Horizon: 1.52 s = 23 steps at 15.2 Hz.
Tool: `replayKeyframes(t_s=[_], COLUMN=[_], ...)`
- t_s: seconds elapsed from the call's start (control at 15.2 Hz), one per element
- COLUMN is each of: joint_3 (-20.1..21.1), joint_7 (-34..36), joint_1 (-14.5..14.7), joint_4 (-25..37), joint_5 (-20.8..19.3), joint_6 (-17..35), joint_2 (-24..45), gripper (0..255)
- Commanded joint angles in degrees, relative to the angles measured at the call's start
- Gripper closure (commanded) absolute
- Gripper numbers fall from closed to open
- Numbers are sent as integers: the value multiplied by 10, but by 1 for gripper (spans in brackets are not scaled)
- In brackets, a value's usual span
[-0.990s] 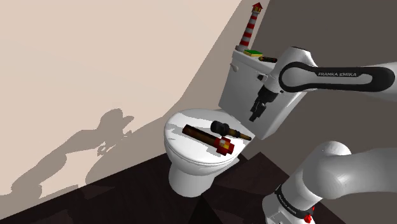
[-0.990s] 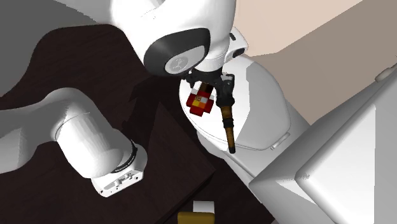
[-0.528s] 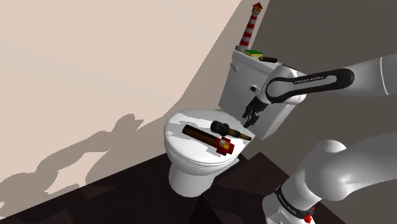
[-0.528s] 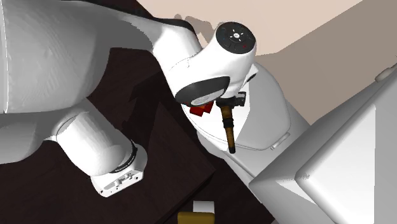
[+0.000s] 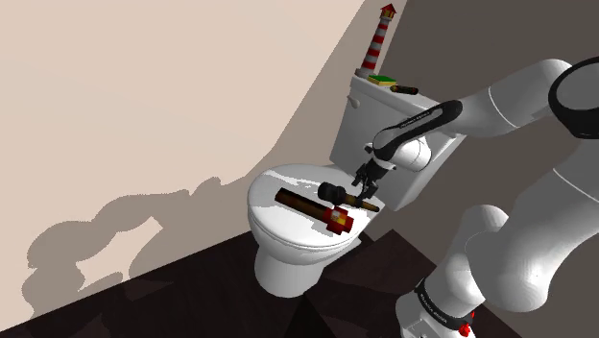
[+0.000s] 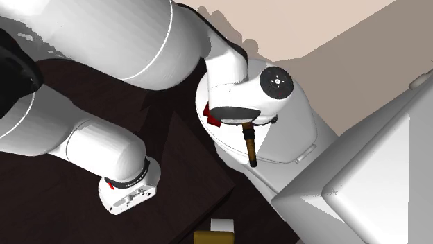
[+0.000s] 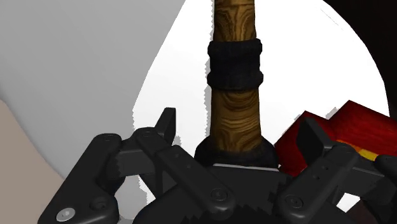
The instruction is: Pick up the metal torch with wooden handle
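Down from beside the tank [image 5: 370,115], the end effector [image 7: 238,130] now straddles the torch [image 7: 235,108] lying on the toilet lid [image 5: 288,182], spread wide, not touching it. Rigid, probably hefty, round: clamp the wooden shaft mid-length

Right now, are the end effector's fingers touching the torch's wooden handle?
Apart. The wrist view shows the open end effector straddling the torch handle, a gap beside each finger.
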Motion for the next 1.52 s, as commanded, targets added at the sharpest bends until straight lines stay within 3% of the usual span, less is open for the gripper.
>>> replayKeyframes(t_s=[0.0, 0.26, 0.33, 0.46, 0.53, 1.12, 1.32, 1.45], joint_3=[-20, -32, -27, -22, -22, -22, -40, -36], joint_7=[-51, -151, -193, -192, -195, -192, -112, -61], joint_1=[27, 60, 63, 58, 57, 58, 60, 45], joint_4=[3, 13, 19, 19, 19, 19, 8, 4], joint_5=[56, 186, 242, 241, 243, 241, 135, 68], joint_6=[12, 22, 21, 21, 21, 21, 21, 15], joint_2=[27, 89, 115, 115, 116, 115, 65, 34], gripper=[0, 0, 0, 0, 255, 255, 255, 255])
